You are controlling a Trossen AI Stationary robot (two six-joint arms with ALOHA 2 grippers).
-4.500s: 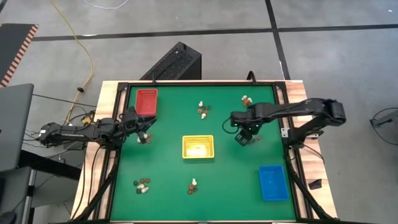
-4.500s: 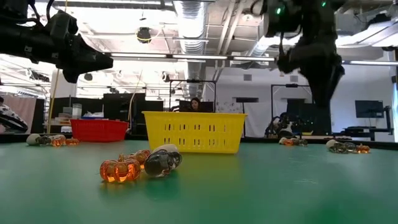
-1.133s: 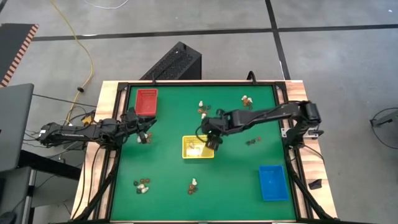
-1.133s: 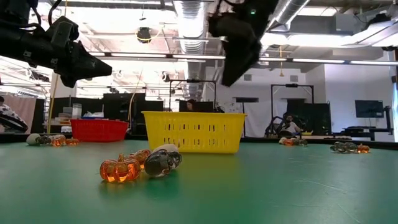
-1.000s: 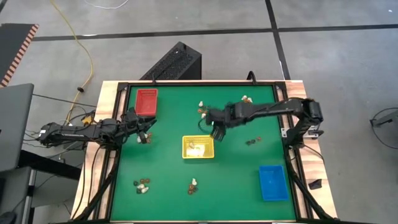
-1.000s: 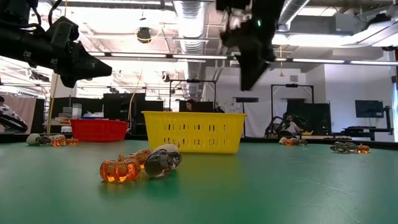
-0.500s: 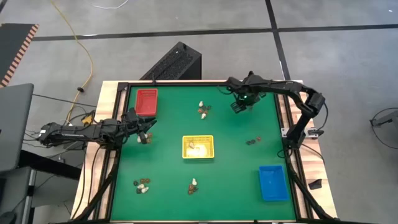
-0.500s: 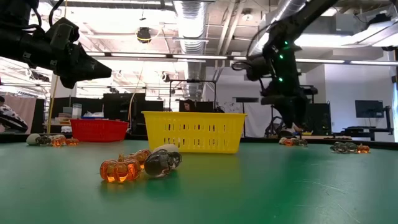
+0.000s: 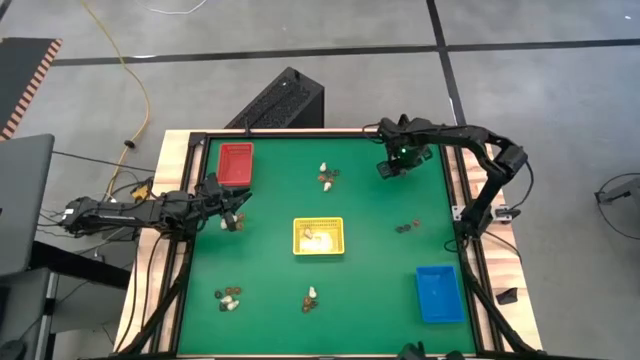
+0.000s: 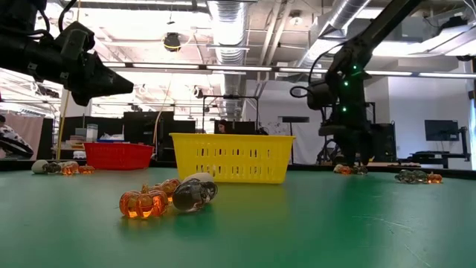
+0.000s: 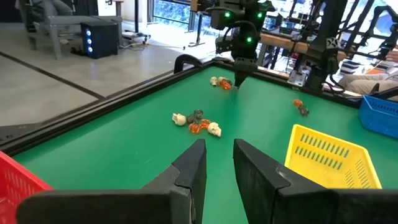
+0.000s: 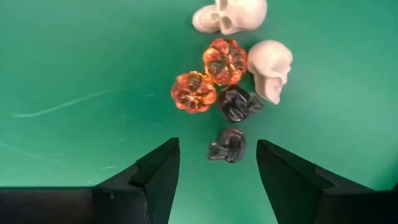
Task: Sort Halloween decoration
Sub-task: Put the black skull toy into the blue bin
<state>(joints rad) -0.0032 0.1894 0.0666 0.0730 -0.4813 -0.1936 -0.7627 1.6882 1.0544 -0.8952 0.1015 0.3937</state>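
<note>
Fingers of the right gripper [image 12: 217, 167] stand wide above a black trinket [image 12: 227, 145] just beside two pumpkins [image 12: 210, 76] and two skulls [image 12: 270, 67], nothing held.

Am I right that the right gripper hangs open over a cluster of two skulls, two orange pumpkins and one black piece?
Not quite: the right wrist view shows two black pieces, not one. The right gripper does hang open over two skulls and two orange pumpkins.

You have a plain green table mat [image 9: 380, 260] carrying slotted red [image 9: 235, 163], yellow [image 9: 318, 236] and blue plastic trays [image 9: 438, 293]; cream-white skulls [image 12: 271, 67], glossy orange pumpkins [image 12: 224, 61], black trinkets [image 12: 227, 145].
</note>
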